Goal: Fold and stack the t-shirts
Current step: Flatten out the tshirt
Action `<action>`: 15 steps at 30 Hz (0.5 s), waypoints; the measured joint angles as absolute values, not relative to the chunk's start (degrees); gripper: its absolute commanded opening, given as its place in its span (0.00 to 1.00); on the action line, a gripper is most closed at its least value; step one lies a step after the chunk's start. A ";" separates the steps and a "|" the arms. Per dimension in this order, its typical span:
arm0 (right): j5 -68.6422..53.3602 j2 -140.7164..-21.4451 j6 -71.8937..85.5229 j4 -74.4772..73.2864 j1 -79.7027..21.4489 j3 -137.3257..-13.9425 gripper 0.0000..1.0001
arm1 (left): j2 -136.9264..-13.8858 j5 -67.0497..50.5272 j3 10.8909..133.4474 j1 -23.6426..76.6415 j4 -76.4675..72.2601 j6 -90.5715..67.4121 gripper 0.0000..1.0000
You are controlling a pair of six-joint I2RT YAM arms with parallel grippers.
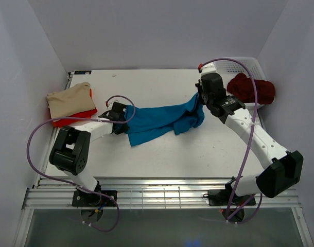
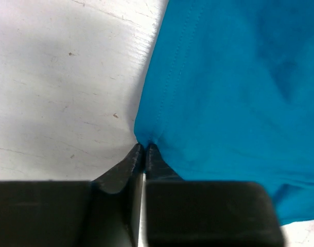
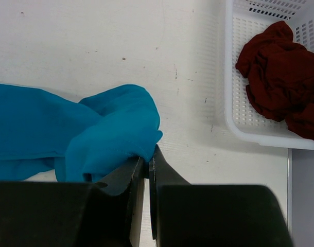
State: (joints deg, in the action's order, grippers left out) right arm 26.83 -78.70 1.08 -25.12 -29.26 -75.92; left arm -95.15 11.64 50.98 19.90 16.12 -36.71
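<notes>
Here, two arms hold the teal shirt (image 1: 157, 121) between them at mid-bench, the cloth running from about 9 o'clock toward 2 o'clock in the top view. The left tool (image 2: 145, 146) is clenched on the shirt's edge, a pinch of hem puckered at its tips. The right tool (image 3: 149, 160) is closed on a bunched fold at the far end, its jaws all but touching with cloth caught between.

The shirt is not yet flat: it lies rumpled, thick near the right tool and thinner toward the left. At 10 o'clock on the bench (image 1: 162, 82) a folded beige shirt (image 1: 69, 100) rests on a red shirt (image 1: 69, 122), of which only a strip shows beneath. At 2 o'clock the maroon shirt (image 3: 280, 72) sits crumpled in the basket (image 3: 229, 103), untouched.

The step in hand appears to be spreading the teal shirt before folding, with roughly half the job done judging by the two-shirt stack. The next move likely calls for the tools to draw apart and lower together, so the cloth lands smooth and square. A pull that is uneven could slip the thin hem from the left tool or leave the right end bunched.
</notes>
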 measured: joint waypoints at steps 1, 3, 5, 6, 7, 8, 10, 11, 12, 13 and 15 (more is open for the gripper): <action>26.83 -78.70 1.08 -25.08 -29.26 -75.92 0.08 | -95.39 12.12 51.20 19.90 16.19 -36.69 0.02; 26.81 -78.72 1.08 -24.99 -29.26 -75.92 0.08 | -95.64 12.75 51.59 20.03 16.43 -36.84 0.00; 26.81 -78.78 1.08 -24.99 -29.23 -75.92 0.08 | -95.81 13.47 51.81 20.18 16.67 -36.84 0.00; 26.81 -78.83 1.08 -24.97 -29.21 -75.92 0.08 | -95.83 13.82 51.88 20.34 16.73 -36.86 0.00; 26.81 -78.91 1.08 -24.93 -29.19 -75.92 0.08 | -95.85 14.13 51.90 20.47 16.80 -36.86 0.00; 26.81 -79.00 1.08 -24.93 -29.17 -75.92 0.08 | -95.81 14.37 51.92 20.58 16.88 -36.86 0.00; 26.83 -79.29 1.08 -24.86 -28.99 -75.94 0.08 | -95.68 14.81 51.96 21.04 17.10 -36.86 0.00; 26.85 -79.48 1.08 -24.88 -28.88 -75.96 0.08 | -95.53 15.03 52.14 21.26 17.61 -36.86 0.00; 26.89 -79.66 1.08 -24.84 -28.77 -76.03 0.08 | -95.26 15.25 52.25 21.41 18.39 -36.82 0.00; 26.96 -80.01 1.04 -25.08 -28.51 -76.40 0.08 | -94.80 15.49 52.69 21.54 20.34 -36.69 0.00; 27.09 -80.82 0.93 -25.67 -28.08 -78.04 0.08 | -93.86 16.14 54.72 21.63 23.86 -36.25 0.00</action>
State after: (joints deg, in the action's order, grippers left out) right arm 27.09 -80.82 0.93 -25.67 -28.08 -78.04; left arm -93.86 16.14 54.72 21.63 23.86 -36.25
